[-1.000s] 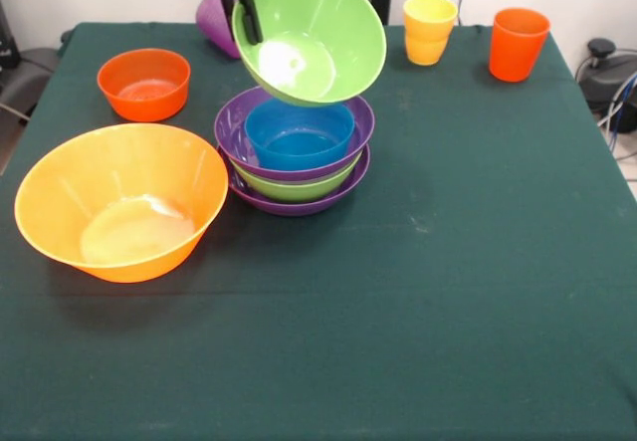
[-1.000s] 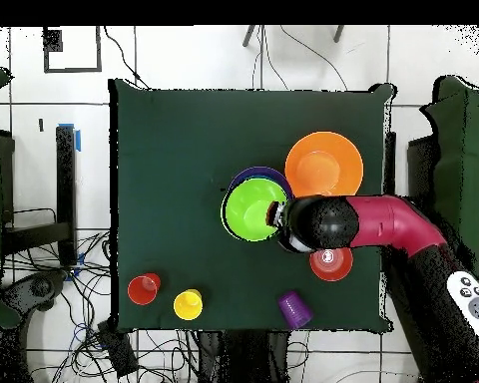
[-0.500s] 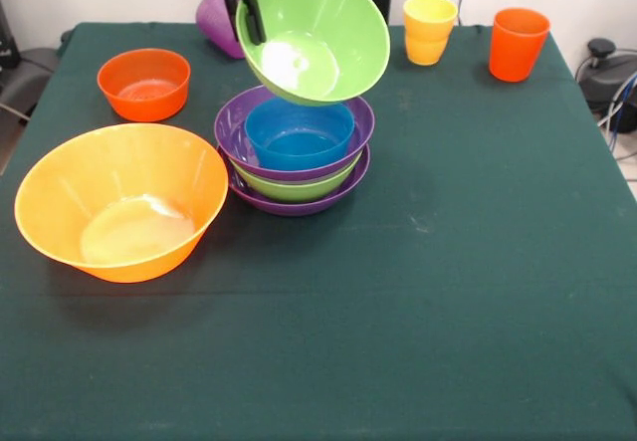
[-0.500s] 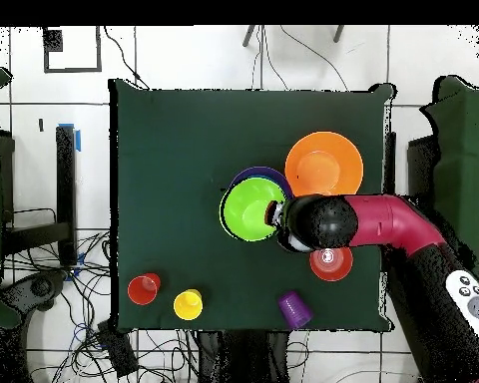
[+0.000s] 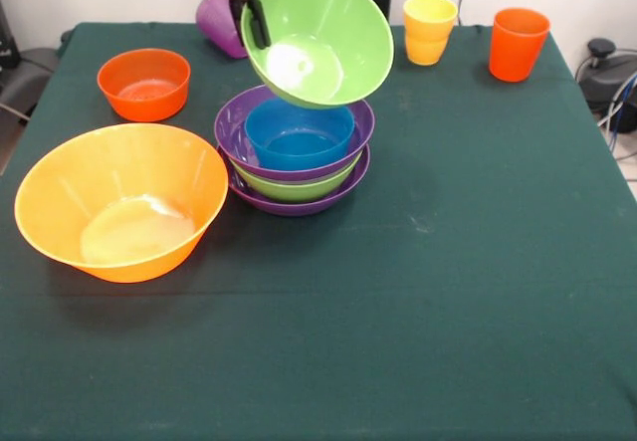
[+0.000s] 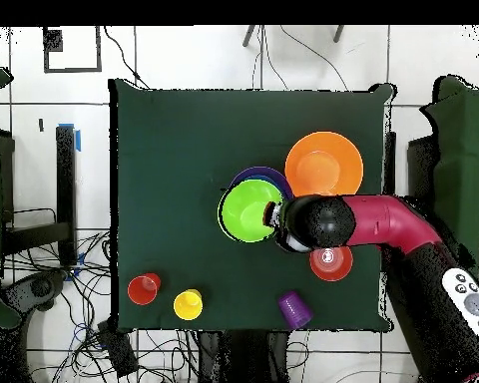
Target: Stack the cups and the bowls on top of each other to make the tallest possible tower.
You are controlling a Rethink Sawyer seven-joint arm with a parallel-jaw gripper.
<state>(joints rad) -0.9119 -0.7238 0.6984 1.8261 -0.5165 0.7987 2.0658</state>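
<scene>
Front view, left to right: the large yellow-orange bowl (image 5: 119, 202) waits on the table (image 5: 448, 292), beside the tower (image 5: 295, 152) of purple, green and blue bowls. Above it, the claw (image 5: 255, 15) pinches the green bowl (image 5: 318, 38) by its rim, tilted, likely to drop it onto the tower.

held bowl (image 5: 318, 38) above tower (image 5: 296, 152) | largest bowl (image 5: 121, 202) left | cups (image 5: 429, 29) behind right
</scene>
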